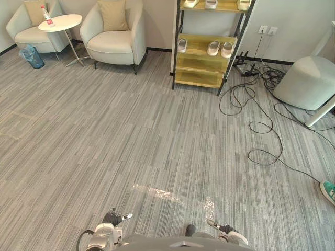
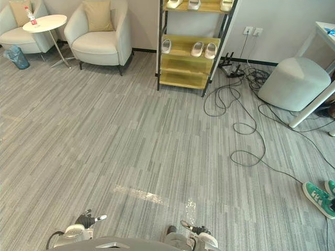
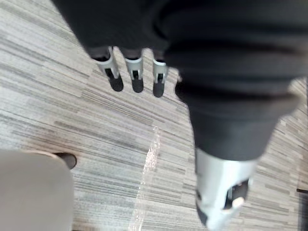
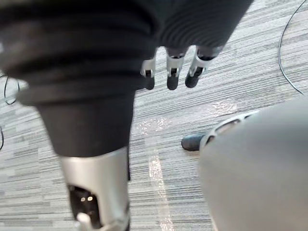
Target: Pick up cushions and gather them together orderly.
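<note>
One tan square fabric cushion (image 1: 113, 14) is propped upright in each of two pale armchairs (image 1: 116, 46), well apart. The left hand (image 3: 134, 72) and right hand (image 4: 173, 72) are held low, fingers straight, nothing grasped.

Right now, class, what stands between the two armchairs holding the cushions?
A round side table with a bottle on it, seen in the left eye view.

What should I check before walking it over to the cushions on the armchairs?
1. Left hand free: ok, fingers straight, holding nothing.
2. Right hand free: ok, fingers straight, holding nothing.
3. Cushions located: ok, near cushion upright on the near armchair; far cushion on the far armchair.
4. Path to the chairs: ok, carpet bare.
5. Floor cables: ok, off to the right by the shoe rack.
6. Side table between the chairs: not ok, carries a bottle.
</note>
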Available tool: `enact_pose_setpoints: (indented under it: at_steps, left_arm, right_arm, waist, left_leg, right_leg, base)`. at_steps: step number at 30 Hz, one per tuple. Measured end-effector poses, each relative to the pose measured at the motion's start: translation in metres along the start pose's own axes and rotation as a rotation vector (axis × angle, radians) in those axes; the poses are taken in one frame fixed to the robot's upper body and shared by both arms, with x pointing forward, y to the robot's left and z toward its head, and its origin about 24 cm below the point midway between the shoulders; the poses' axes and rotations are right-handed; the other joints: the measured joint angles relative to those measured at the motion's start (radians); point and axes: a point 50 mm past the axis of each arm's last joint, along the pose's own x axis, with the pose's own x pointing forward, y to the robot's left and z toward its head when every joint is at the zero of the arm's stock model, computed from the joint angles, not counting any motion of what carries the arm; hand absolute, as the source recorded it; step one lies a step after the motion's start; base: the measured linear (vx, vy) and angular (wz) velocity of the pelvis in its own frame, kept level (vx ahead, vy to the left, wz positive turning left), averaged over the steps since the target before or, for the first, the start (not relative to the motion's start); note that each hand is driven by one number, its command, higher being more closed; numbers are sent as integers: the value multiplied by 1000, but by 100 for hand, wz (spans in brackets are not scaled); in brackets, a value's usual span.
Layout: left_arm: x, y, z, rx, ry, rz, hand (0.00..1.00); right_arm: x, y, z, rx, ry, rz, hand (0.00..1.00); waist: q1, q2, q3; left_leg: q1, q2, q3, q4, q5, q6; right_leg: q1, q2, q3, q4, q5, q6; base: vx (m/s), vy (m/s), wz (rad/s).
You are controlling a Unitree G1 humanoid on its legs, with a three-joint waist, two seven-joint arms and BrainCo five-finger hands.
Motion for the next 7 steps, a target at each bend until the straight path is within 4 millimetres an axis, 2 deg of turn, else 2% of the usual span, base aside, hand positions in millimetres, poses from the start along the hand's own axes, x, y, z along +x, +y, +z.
enact_pose_setpoints:
  at_steps: [2, 7]
  left_arm:
    - [0, 0, 0, 1, 1, -1, 0]
    - [1, 0, 3, 2, -3, -2, 0]
  right_arm:
    - [0, -2, -3, 0, 7, -4, 0]
    - [-1, -3, -6, -1, 16, -7, 0]
  waist:
    - [0, -3, -5]
    - [-1, -22, -3]
  left_leg:
    - [-1, 0, 1, -1, -1, -1]
    - [-6, -5, -1, -3, -1, -1]
  right_leg:
    - [15, 5, 0, -36, 18, 0]
    - [14, 6, -2, -42, 18, 1]
  base:
    - [0, 0, 0]
    - [-6, 2, 1]
